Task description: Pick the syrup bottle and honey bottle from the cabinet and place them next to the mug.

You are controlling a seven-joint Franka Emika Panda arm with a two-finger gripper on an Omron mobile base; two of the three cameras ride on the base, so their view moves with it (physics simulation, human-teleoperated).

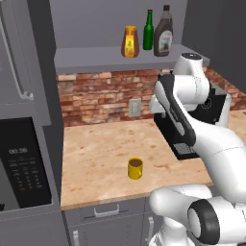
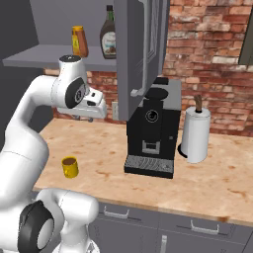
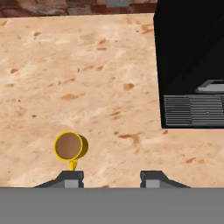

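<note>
Bottles stand on the plain grey open cabinet (image 1: 91, 57) shelf: the short amber honey bottle with an orange cap (image 1: 130, 42) and the tall dark brown syrup bottle with a black cap (image 1: 164, 32). Between them stands a slim green glass bottle (image 1: 149, 30). The small yellow mug (image 3: 70, 146) sits on the speckled tan worktop (image 3: 87, 78), below the pincer (image 3: 112, 179), whose tips are spread wide apart and hold nothing. A black coffee machine (image 2: 151, 133) stands nearby.

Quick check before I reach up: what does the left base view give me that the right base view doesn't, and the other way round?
Left base view alone: the green bottle between the honey bottle and the syrup bottle, and the microwave. Right base view alone: the open cabinet door. Both: the two bottles on the shelf, the mug, the coffee machine, the paper towel roll.
</note>
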